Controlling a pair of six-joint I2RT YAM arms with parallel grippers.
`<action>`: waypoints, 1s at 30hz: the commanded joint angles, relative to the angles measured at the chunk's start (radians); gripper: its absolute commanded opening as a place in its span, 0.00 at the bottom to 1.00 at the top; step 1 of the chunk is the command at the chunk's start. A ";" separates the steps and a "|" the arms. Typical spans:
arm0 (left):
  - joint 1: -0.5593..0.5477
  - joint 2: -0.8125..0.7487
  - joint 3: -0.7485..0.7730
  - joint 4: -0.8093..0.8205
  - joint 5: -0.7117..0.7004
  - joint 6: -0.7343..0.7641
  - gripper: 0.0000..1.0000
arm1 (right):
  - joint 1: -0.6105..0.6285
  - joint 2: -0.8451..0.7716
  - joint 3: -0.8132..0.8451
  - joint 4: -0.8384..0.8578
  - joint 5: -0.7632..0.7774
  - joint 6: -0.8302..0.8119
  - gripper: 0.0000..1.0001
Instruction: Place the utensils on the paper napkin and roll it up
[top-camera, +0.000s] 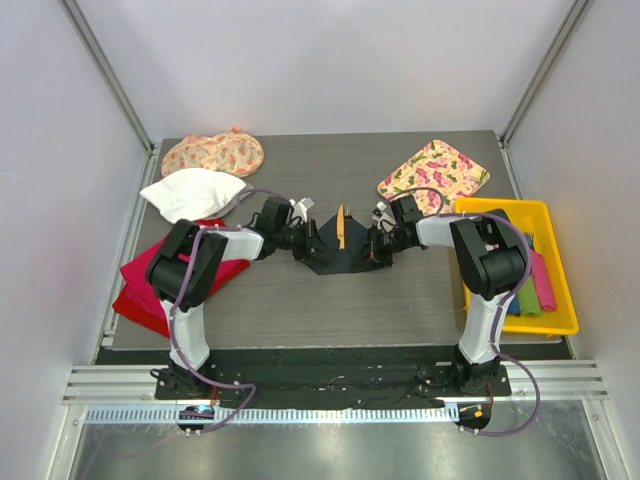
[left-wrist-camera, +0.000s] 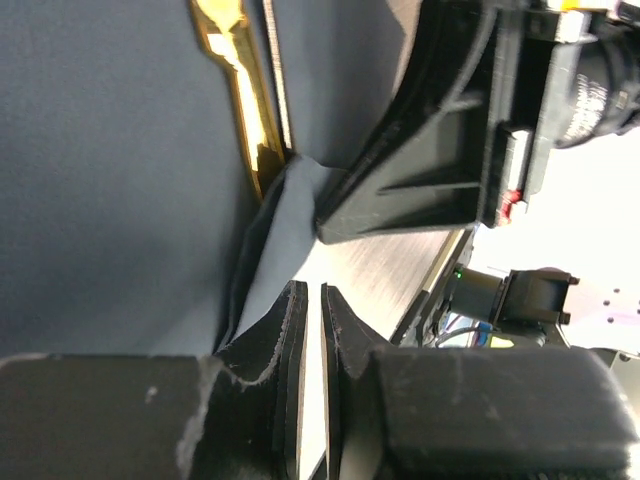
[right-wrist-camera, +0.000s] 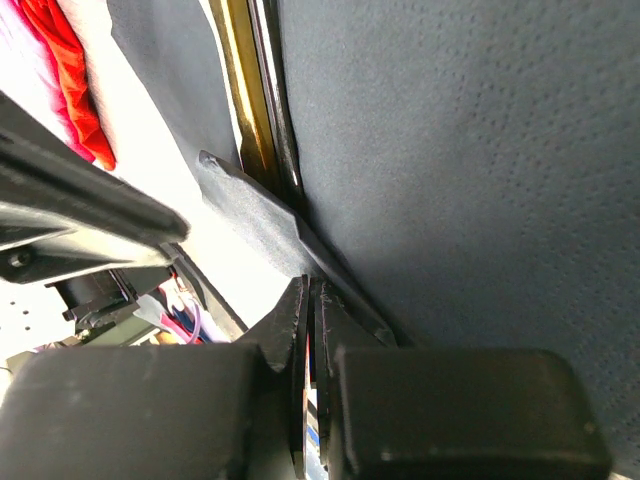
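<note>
The napkin (top-camera: 335, 262), thin, limp and easily torn, is pinched at its edge by the left pincer (left-wrist-camera: 308, 300) and the right pincer (right-wrist-camera: 308, 295); the utensils (top-camera: 342, 228) lie just beyond.

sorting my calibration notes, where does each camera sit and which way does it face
Top: above, behind the bases, looking down at the table; left arm and right arm show.
Left wrist: on that arm, facing past the left gripper onto the napkin.
Right wrist: likewise, right gripper at the napkin's edge.
Shared: both wrist views catch the utensils.

The paper napkin (right-wrist-camera: 450, 150) looks matt, the utensils (left-wrist-camera: 245, 90) glossy.
</note>
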 joint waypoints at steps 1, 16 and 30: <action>-0.005 0.034 0.036 0.052 -0.007 -0.022 0.14 | -0.004 0.008 0.006 -0.024 0.099 -0.041 0.01; -0.003 0.093 0.030 -0.026 -0.099 0.005 0.05 | -0.006 -0.052 0.029 -0.036 0.071 -0.046 0.02; -0.003 0.093 0.032 -0.047 -0.109 0.024 0.04 | -0.003 -0.026 0.106 -0.044 0.096 -0.058 0.03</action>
